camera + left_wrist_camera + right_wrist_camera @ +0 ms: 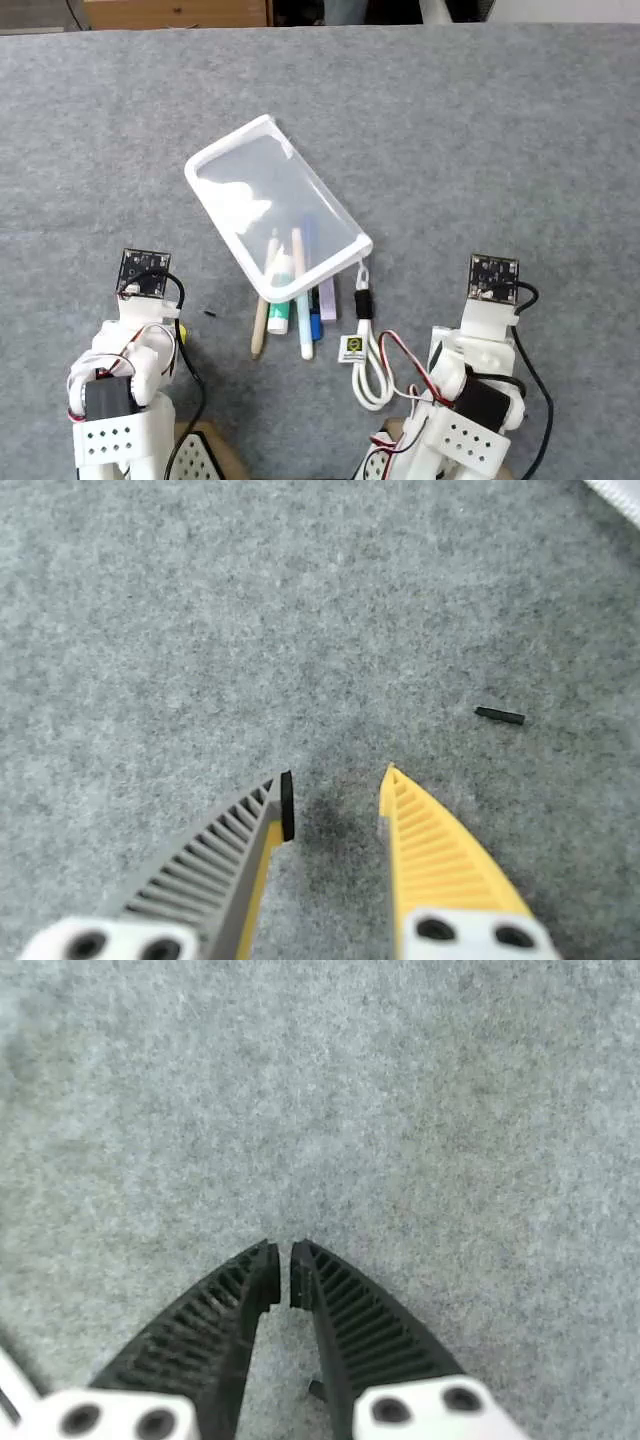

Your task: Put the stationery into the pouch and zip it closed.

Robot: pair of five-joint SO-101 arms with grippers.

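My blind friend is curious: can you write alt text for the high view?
A clear pouch lies on a grey table, pens and pencils sticking half out of it. The left arm and right arm sit nearby.

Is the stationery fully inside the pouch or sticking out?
Sticking out: the stationery lies half in the pouch, its ends extending past the open mouth.

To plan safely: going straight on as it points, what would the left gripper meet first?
The left gripper would probably meet only the grey cloth; the small black piece lies off to one side.
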